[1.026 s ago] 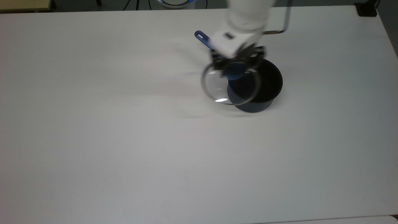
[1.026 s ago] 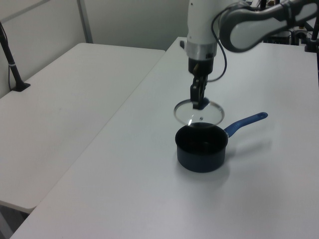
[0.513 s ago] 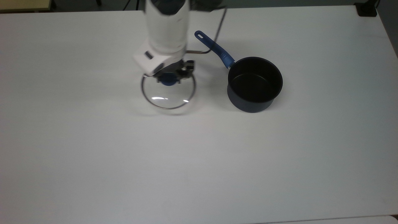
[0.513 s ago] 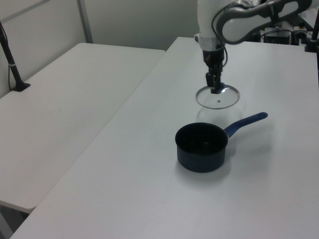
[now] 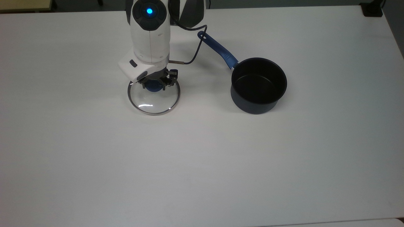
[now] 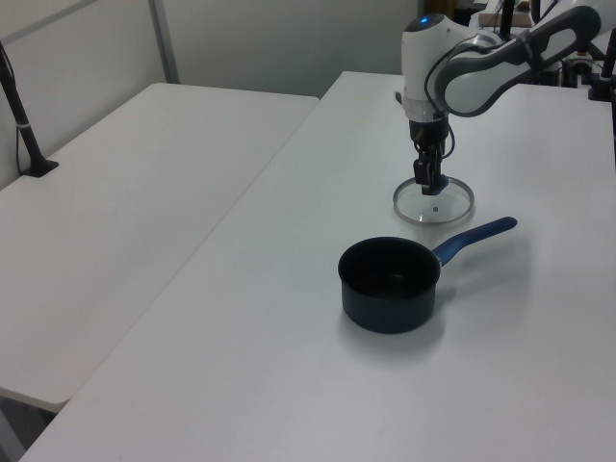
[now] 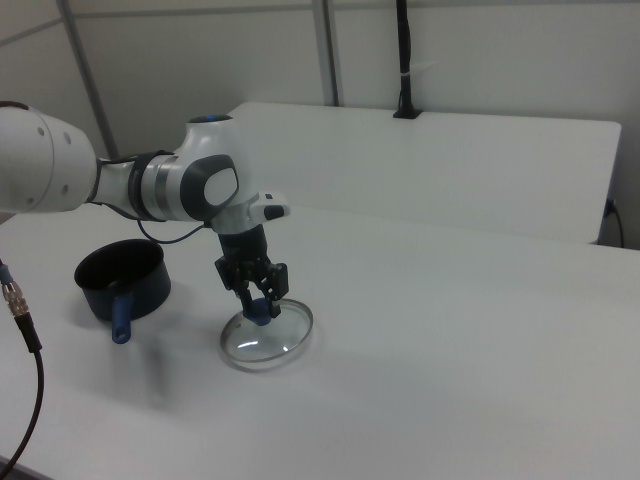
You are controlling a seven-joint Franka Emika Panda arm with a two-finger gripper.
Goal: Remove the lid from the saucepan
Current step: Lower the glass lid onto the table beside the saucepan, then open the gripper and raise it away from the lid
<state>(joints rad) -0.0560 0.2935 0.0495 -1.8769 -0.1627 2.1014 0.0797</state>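
Note:
The lid [image 5: 154, 101], clear glass with a metal rim and blue knob, lies level at or just above the white table [image 5: 202, 157], well to the top view's left of the saucepan [image 5: 258, 85]. My gripper [image 5: 154, 85] points straight down and is shut on the lid's knob. The saucepan stands uncovered with its black inside showing, and its blue handle [image 5: 219, 49] points up-left in the top view. In the left view the lid [image 6: 445, 205] lies beyond the saucepan [image 6: 390, 284] under the gripper [image 6: 430, 183]. In the right view the gripper [image 7: 261, 308] holds the lid [image 7: 272, 338] to the right of the saucepan [image 7: 122, 280].
The arm's cable [image 5: 194, 53] loops beside the pan handle. A second white table [image 6: 144, 173] stands on the left view's left with a black clamped post [image 6: 24, 115]. In the right view a loose cable [image 7: 22, 330] hangs in the foreground.
The gripper has carried the lid off the saucepan, moved it to the top view's left and lowered it toward the table. The saucepan has not moved.

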